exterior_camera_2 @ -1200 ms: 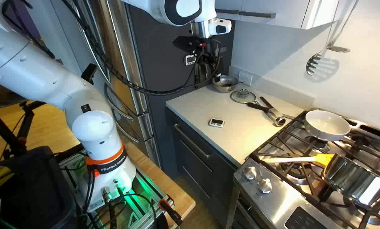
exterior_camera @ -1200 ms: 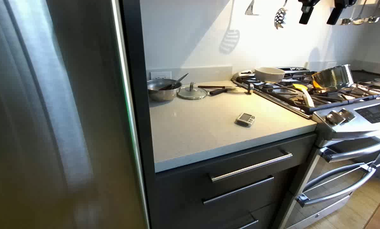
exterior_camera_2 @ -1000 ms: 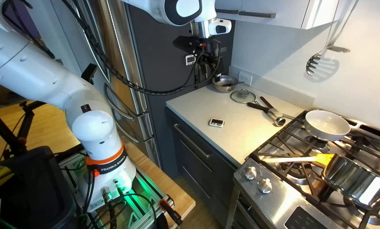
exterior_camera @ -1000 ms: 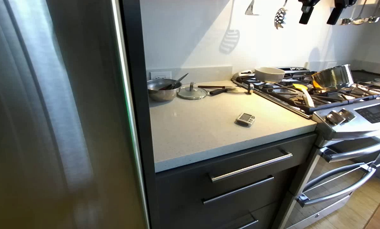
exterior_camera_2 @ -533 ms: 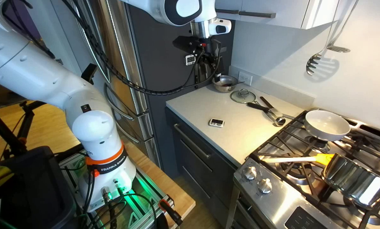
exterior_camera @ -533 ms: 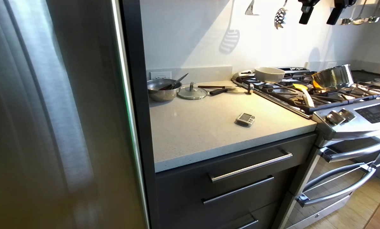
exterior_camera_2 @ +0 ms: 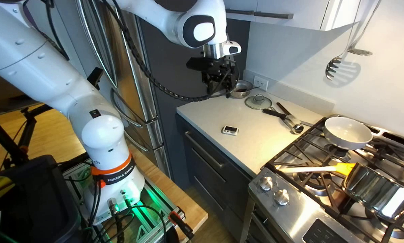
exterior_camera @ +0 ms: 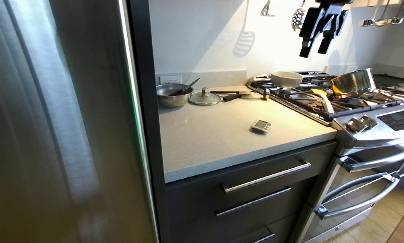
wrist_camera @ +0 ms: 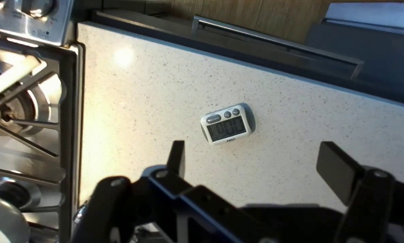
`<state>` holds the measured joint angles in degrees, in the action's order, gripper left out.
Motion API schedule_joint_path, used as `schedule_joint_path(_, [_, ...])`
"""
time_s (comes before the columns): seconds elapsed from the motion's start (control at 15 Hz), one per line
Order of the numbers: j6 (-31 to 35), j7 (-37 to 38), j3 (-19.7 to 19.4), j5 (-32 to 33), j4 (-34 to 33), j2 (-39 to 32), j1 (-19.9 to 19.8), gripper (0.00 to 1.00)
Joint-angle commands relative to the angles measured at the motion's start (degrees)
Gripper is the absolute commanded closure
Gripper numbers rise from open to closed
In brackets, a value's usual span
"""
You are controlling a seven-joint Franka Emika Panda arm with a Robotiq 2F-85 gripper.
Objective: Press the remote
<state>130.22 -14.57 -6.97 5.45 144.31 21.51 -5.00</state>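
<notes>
Showing faintly: digits (wrist_camera: 229,128) on the timer (wrist_camera: 226,124)

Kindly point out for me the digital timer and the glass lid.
Digital timer (wrist_camera: 226,128), in the wrist view: middle of its display.
Glass lid (exterior_camera: 204,99), in an exterior view: glass below its handle.

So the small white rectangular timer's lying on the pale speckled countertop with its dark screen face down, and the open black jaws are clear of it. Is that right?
One slip: the dark screen faces up, as the wrist view shows. The small white rectangular timer does lie on the pale speckled countertop, with the open black jaws clear of it.
</notes>
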Motion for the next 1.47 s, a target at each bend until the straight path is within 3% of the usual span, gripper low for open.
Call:
schedule_joint_path(0.0, [6.7,-5.7,-0.9,1.3,0.1,-7.6,1.1,0.00])
schedule_joint_path(0.27, [14.3,-10.8,-1.7,-3.9,-1.7,-17.1,1.7,0.00])
schedule_joint_path(0.33, [11.5,-7.5,-0.5,-1.2,-0.1,-12.4,0.7,0.00])
schedule_joint_path(0.73, [12.3,-7.8,-0.4,-1.4,-0.7,-13.3,0.7,0.00])
schedule_joint_path(1.13, [18.7,-21.2,-2.2,-4.4,0.8,-17.8,0.9,0.00])
schedule_joint_path(1.4, [22.6,-29.6,-1.9,-12.2,0.7,-21.2,0.7,0.00])
